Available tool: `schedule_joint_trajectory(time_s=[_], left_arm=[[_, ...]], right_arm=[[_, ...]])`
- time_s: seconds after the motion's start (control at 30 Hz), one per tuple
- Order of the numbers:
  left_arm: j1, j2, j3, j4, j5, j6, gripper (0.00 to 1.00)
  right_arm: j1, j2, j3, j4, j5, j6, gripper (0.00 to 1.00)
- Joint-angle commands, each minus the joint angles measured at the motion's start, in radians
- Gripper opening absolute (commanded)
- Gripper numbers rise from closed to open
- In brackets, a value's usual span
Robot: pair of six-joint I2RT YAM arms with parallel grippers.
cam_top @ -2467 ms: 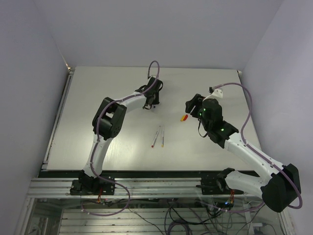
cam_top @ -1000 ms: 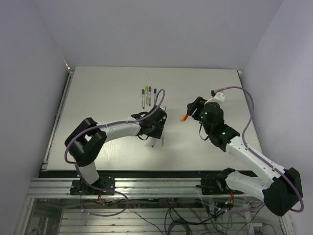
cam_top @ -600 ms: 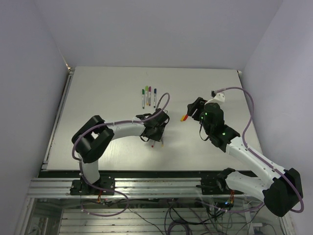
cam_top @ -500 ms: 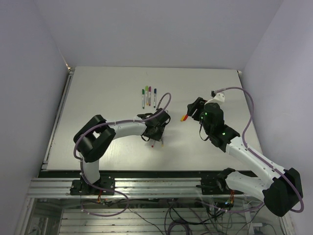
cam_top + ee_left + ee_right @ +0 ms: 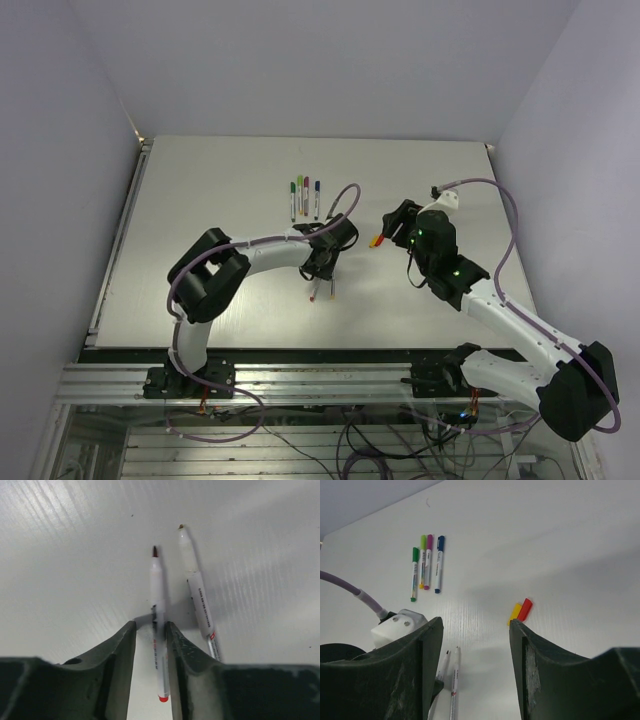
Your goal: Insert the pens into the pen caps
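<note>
left jaws: partly apart, down at the surface (image 5: 200,200), straddling the red pen (image 5: 158,595). One finger is right at the barrel and a gap shows on the other side, so not clamped.
red pen: uncapped, flat on the surface. Its dark red tip points away from the jaws and its red tail end sits back between the fingers.
second pen (image 5: 197,587): uncapped and flat, just beside the red pen but outside the jaws. Its brownish tip angles slightly toward the red pen's tip.
right jaws: released, wide apart with nothing between them, held off the surface.
red cap (image 5: 524,609): on the surface ahead of the right jaws, touching the yellow cap (image 5: 515,613) side by side.
caps vs bare pens: apart, with open surface between them.
capped pens (image 5: 427,562): a tight parallel row farther back on the surface, with green, magenta and blue caps visible.
left arm: stretched low toward the middle of the surface in the top view.
right arm: angled in from the right side.
</note>
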Motion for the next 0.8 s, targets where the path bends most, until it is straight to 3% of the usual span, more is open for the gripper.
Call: schedule_joint_trajectory(time_s=[0.0, 0.23, 0.47, 0.57, 0.77], left_arm=[[-0.004, 0.103, -0.034, -0.107, 0.006, 0.015, 0.34], [-0.003, 0.088, -0.083, -0.147, 0.028, 0.010, 0.08], [-0.004, 0.046, -0.143, -0.125, 0.067, 0.010, 0.07], [0.000, 0.001, -0.125, -0.106, 0.050, 0.007, 0.07], [0.021, -0.088, -0.055, -0.094, 0.033, -0.003, 0.07]], right_arm=[[-0.001, -0.002, -0.007, 0.015, 0.016, 0.010, 0.55], [-0.002, -0.008, -0.007, 0.005, 0.037, 0.013, 0.55], [-0.002, 0.058, 0.026, -0.060, 0.112, 0.019, 0.52], [-0.003, 0.128, 0.061, -0.122, 0.158, 0.034, 0.45], [-0.007, 0.264, 0.117, -0.182, 0.158, 0.044, 0.43]])
